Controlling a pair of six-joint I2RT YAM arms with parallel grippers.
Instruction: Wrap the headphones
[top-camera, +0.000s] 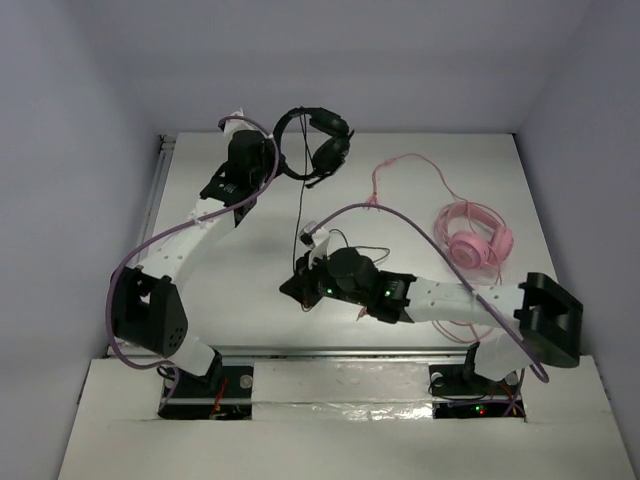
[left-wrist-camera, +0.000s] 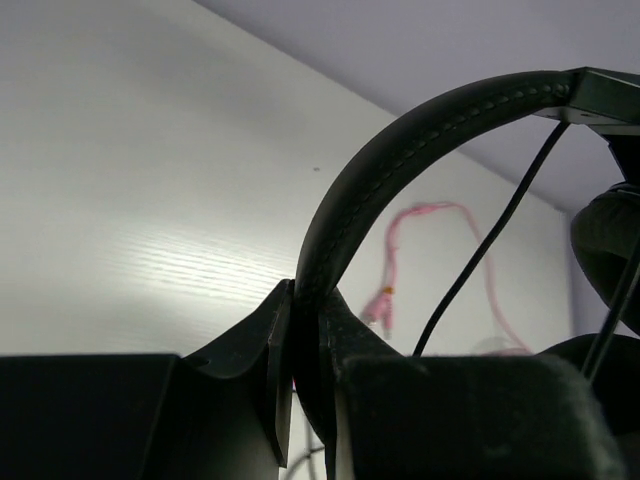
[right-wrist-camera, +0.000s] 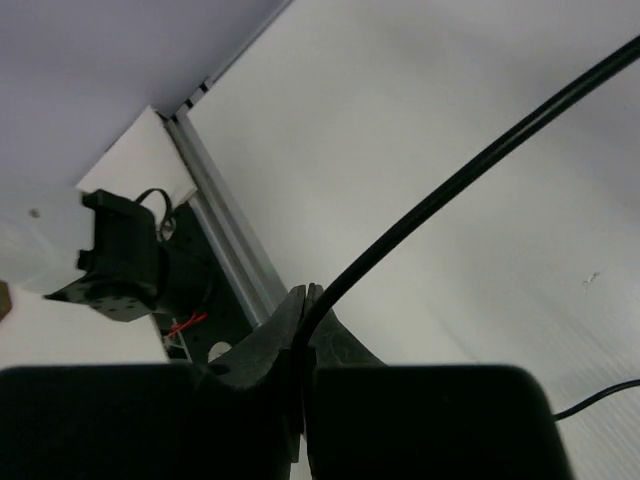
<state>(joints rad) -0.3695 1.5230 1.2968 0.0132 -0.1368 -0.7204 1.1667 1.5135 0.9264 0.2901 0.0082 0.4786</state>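
Note:
The black headphones (top-camera: 322, 140) hang in the air at the back of the table, earcups to the right. My left gripper (top-camera: 272, 150) is shut on their padded headband (left-wrist-camera: 400, 150), which rises in an arc from between the jaws in the left wrist view. Their thin black cable (top-camera: 301, 210) drops from the earcups down to my right gripper (top-camera: 302, 290), near the table's middle. In the right wrist view the jaws are shut on the cable (right-wrist-camera: 470, 170), which runs up and to the right. A loose end of cable (top-camera: 365, 252) lies behind the right wrist.
Pink headphones (top-camera: 474, 236) lie at the right of the table, their pink cable (top-camera: 400, 170) looping toward the back centre. A metal rail (top-camera: 155, 190) runs along the table's left edge. White walls close the back and sides.

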